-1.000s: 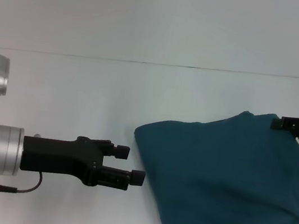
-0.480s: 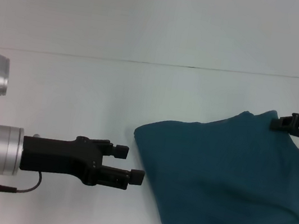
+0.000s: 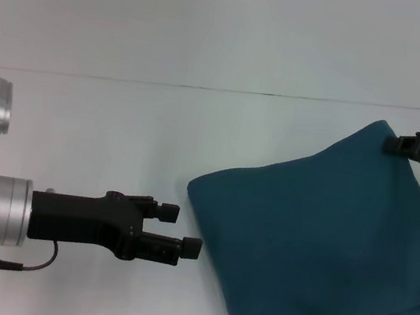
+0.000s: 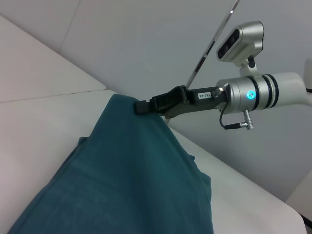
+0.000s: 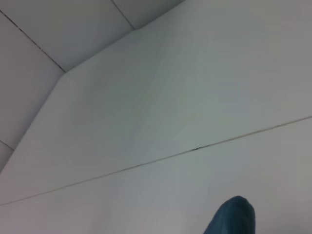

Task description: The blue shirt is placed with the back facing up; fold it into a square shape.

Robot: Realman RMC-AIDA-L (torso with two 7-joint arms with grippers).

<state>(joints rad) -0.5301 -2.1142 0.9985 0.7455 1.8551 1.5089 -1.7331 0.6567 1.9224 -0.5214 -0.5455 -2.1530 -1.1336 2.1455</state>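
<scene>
The blue shirt lies folded into a thick bundle on the right of the white table. Its far right corner is pulled up into a peak. My right gripper is shut on that corner and holds it above the table. From the left wrist view the same right gripper pinches the top of the raised cloth. Only the corner's tip shows in the right wrist view. My left gripper hovers open just left of the shirt's near left edge, holding nothing.
A seam line crosses the table behind the shirt. Bare white surface stretches to the left and behind the bundle. The shirt's right side runs past the head view's edge.
My right gripper has risen and moved farther back, drawing the shirt's far right corner up into a taller peak. The left arm has stayed still.
</scene>
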